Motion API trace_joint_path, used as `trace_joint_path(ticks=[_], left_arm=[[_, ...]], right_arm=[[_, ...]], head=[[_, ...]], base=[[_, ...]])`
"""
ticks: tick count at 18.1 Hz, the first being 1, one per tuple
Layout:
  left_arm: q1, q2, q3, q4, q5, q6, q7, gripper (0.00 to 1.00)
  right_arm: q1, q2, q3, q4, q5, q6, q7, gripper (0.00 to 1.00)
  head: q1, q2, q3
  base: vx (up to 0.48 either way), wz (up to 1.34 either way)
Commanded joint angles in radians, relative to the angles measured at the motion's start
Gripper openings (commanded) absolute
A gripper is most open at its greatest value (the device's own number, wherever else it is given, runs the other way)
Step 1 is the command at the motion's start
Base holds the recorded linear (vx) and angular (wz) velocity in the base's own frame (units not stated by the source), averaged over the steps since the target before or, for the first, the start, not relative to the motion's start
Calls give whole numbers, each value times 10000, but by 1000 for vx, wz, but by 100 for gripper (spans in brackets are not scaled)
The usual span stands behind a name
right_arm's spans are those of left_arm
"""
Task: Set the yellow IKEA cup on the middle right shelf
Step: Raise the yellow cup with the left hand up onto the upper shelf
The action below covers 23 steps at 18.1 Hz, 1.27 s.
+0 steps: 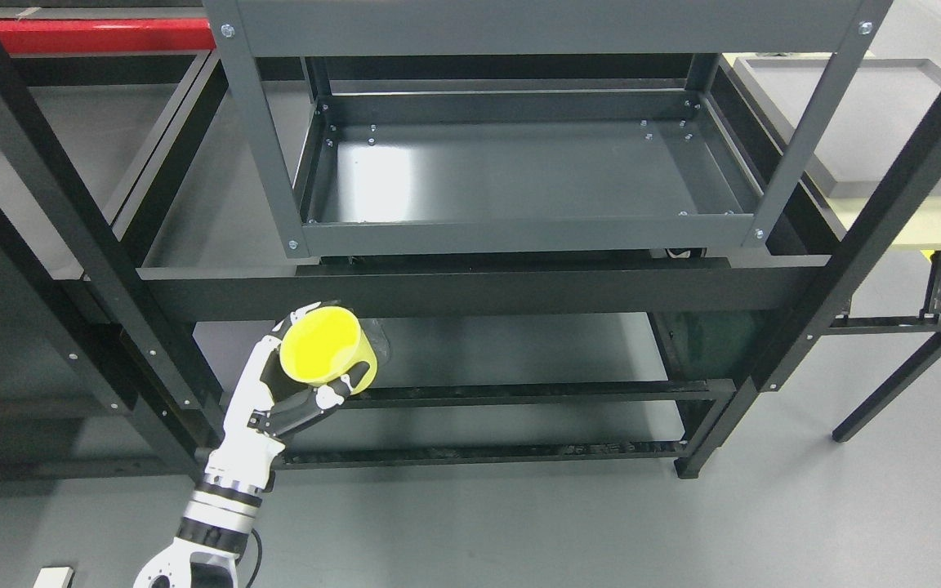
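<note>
Your left hand is gripping the cup tilted; you are risking clipping the crossbeam overhead.

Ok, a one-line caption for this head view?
Left hand holds the yellow cup, tilted, in front of the dark shelf unit.

The yellow cup, empty and tilted with its mouth facing up-left, sits at seven o'clock, gripped below the shelf's front-left corner.
</note>
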Motion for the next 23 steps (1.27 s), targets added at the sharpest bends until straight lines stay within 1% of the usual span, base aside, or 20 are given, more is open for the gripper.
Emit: trace_joint_path(ticks=[1, 3, 4, 6, 12, 14, 17, 19, 20, 21, 23], left_arm=[[-371, 174, -1095, -813, 2, -473, -12, 1], [-952, 174, -1510, -813, 2, -521, -179, 1], [-1502, 174, -1815, -813, 2, -506, -287, 1], [-2179, 174, -2246, -813, 2, -475, -288, 1], [-3882, 174, -3182, -813, 17, -444, -288, 1], [-4511, 174, -3398, -813, 246, -399, -273, 1], [-6058, 174, -3429, -813, 905, 198, -211, 1], [-6857, 174, -3566, -813, 1349, 582, -181, 1], [-7301, 174, -3674, -813, 1549, 705, -59, 1], [-7822, 174, -3826, -798, 1703, 873, 383, 0], [-8743, 174, -4057, -752, 2025, 1363, 1913, 0]], right_arm=[[144, -175, 169, 1, -245, 7, -8, 99], [144, -175, 169, 1, -245, 7, -8, 99], [144, -175, 169, 1, -245, 7, -8, 99], [144, -175, 169, 1, -245, 7, -8, 99], [144, -175, 169, 1, -245, 7, -8, 99], [144, -175, 169, 1, -245, 7, -8, 99], [144, -175, 169, 1, -245, 7, -8, 99], [144, -175, 169, 1, -245, 7, -8, 99], [144, -175, 169, 1, -245, 7, -8, 99], [144, -175, 169, 1, -245, 7, -8, 99], [144, -175, 169, 1, -245, 7, -8, 99]], head=[[0, 0, 0], [0, 0, 0], [0, 0, 0], [0, -1, 0], [0, 0, 0], [0, 0, 0], [0, -1, 0], [0, -1, 0], [0, -1, 0], [0, -1, 0], [0, -1, 0]], base=[[49, -35], [43, -73], [36, -112], [51, -98], [54, -90], [61, -55], [58, -56], [66, -3], [74, 5], [74, 5], [88, 37]])
